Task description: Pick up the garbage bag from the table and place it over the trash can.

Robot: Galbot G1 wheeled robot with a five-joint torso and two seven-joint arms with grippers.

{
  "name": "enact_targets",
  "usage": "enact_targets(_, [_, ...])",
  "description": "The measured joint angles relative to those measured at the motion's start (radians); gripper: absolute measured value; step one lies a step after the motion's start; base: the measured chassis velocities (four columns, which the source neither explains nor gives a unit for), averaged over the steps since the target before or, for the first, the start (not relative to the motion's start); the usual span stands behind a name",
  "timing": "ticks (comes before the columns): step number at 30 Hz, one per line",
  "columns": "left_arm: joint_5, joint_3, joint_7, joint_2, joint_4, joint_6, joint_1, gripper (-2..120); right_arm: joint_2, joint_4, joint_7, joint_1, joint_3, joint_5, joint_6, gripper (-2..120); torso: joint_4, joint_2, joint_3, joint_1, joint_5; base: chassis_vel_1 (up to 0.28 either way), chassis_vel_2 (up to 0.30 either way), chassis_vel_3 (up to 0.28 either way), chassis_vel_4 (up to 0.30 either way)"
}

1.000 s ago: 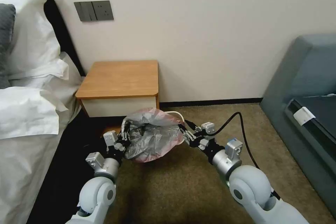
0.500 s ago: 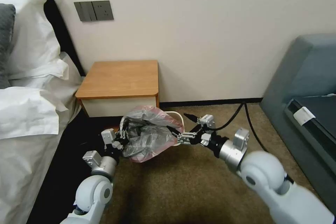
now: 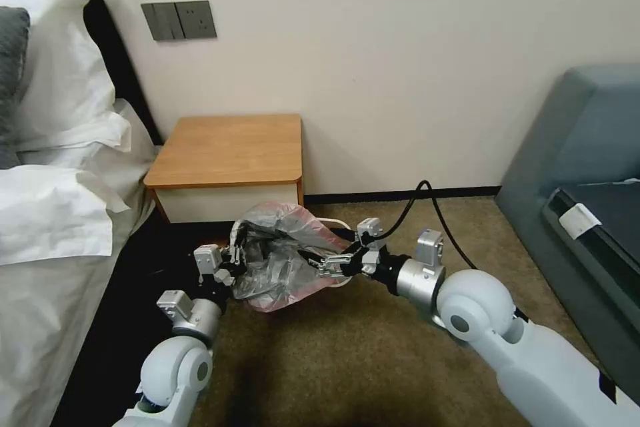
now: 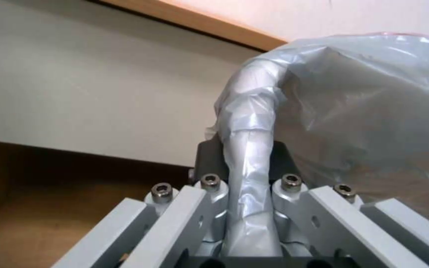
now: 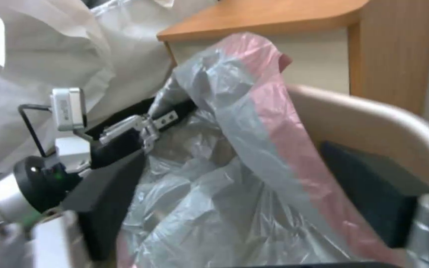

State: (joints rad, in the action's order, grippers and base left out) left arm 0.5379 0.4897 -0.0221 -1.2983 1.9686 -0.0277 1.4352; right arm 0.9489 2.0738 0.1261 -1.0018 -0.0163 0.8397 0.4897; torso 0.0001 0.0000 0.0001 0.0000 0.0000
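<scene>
Two tools flank the garbage bag (image 3: pixel 283 260), draped over the trash can (image 5: pixel 373 123) near the surface (image 3: pixel 230 147): my left tool (image 3: pixel 232 265) pinches its left edge (film bunched between fingers), right tool (image 3: pixel 325 265) reaches in spread.

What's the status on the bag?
Left gripper shut on garbage bag. Right gripper reaching into bag mouth. Trash can rim partly uncovered.
</scene>
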Motion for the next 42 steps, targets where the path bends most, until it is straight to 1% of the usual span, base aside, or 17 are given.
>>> enact_targets(1, [0.000,0.002,-0.004,0.000,0.002,0.001,0.000,6,0.005,-0.010,0.000,0.003,0.005,-0.008,-0.001,81,0.0000,0.000,0.000,0.000,0.0001,0.000,0.000,0.000,0.000])
enact_targets(2, [0.000,0.002,-0.004,0.000,0.002,0.001,0.000,6,0.005,-0.010,0.000,0.003,0.005,-0.008,-0.001,81,0.0000,0.000,0.000,0.000,0.0001,0.000,0.000,0.000,0.000])
enact_targets(5, [0.001,0.003,-0.008,0.000,0.004,0.003,0.002,6,0.014,-0.036,0.009,0.012,0.011,-0.045,-0.011,67,0.0000,0.000,0.000,0.000,0.0000,0.000,0.000,0.000,0.000])
enact_targets(7, [0.001,0.003,-0.009,0.000,0.004,0.004,0.003,6,0.015,-0.041,0.012,0.013,0.011,-0.051,-0.013,65,-0.0001,0.000,0.000,0.000,0.0000,0.000,0.000,0.000,0.000])
enact_targets(9, [0.002,0.003,-0.012,0.000,0.006,0.005,0.004,6,0.016,-0.056,0.018,0.015,0.014,-0.065,-0.019,52,-0.0002,0.000,0.000,0.000,0.0000,0.000,0.000,0.000,0.000])
enact_targets(11, [0.003,0.003,-0.013,0.000,0.008,0.005,0.005,6,0.017,-0.059,0.020,0.016,0.015,-0.071,-0.021,50,-0.0002,0.000,0.000,0.000,0.0000,0.000,0.000,0.000,0.000])
enact_targets(13, [0.004,0.003,-0.013,-0.001,0.010,0.005,0.005,6,0.020,-0.066,0.020,0.016,0.015,-0.082,-0.030,37,-0.0001,0.000,0.000,0.000,0.0000,0.000,0.000,0.000,0.000])
enact_targets(15, [0.005,0.003,-0.013,-0.001,0.011,0.005,0.006,6,0.021,-0.066,0.020,0.015,0.015,-0.083,-0.031,34,-0.0001,0.000,0.000,0.000,0.0000,0.000,0.000,0.000,0.000])
enact_targets(18, [0.007,0.002,-0.013,-0.001,0.012,0.005,0.005,6,0.023,-0.068,0.019,0.013,0.015,-0.085,-0.034,21,0.0000,0.000,0.000,0.000,0.0001,0.000,0.000,0.000,0.000])
enact_targets(19, [0.007,0.002,-0.013,-0.001,0.012,0.005,0.005,6,0.023,-0.068,0.019,0.013,0.015,-0.085,-0.034,21,0.0000,0.000,0.000,0.000,0.0001,0.000,0.000,0.000,0.000])
enact_targets(22, [0.008,0.000,-0.013,-0.003,0.013,0.005,0.003,6,0.030,-0.072,0.020,0.012,0.016,-0.089,-0.040,7,0.0000,0.000,0.000,0.000,0.0001,0.000,0.000,0.000,0.000])
enact_targets(23, [0.008,0.000,-0.013,-0.003,0.013,0.005,0.003,6,0.030,-0.072,0.020,0.012,0.016,-0.089,-0.040,7,0.0000,0.000,0.000,0.000,0.0001,0.000,0.000,0.000,0.000])
enact_targets(24, [0.008,-0.001,-0.013,-0.004,0.014,0.005,0.003,6,0.033,-0.073,0.020,0.012,0.017,-0.090,-0.042,2,0.0001,0.000,0.000,0.000,0.0001,0.000,0.000,0.000,0.000])
enact_targets(29, [0.009,-0.004,-0.015,-0.005,0.015,0.005,0.002,6,0.048,-0.075,0.013,0.015,0.017,-0.092,-0.056,0,0.0000,0.000,0.000,0.000,0.0001,0.000,0.000,0.000,0.000])
enact_targets(34, [0.006,-0.004,-0.012,-0.007,0.011,0.003,0.001,6,0.052,-0.042,-0.009,0.014,-0.002,-0.076,-0.058,0,0.0001,0.000,0.000,0.000,0.0001,0.000,0.000,0.000,0.000])
enact_targets(38, [0.001,-0.004,-0.007,-0.010,0.001,-0.004,0.000,6,0.038,0.009,-0.018,0.017,-0.032,-0.039,-0.047,0,-0.0002,0.000,0.000,0.000,0.0000,0.000,0.000,0.000,0.000])
enact_targets(42, [-0.012,-0.007,-0.008,-0.013,-0.002,-0.006,0.001,6,0.033,0.014,-0.034,0.046,-0.055,0.001,-0.037,0,-0.0002,0.000,0.000,0.000,0.0000,0.000,0.000,0.000,0.000])
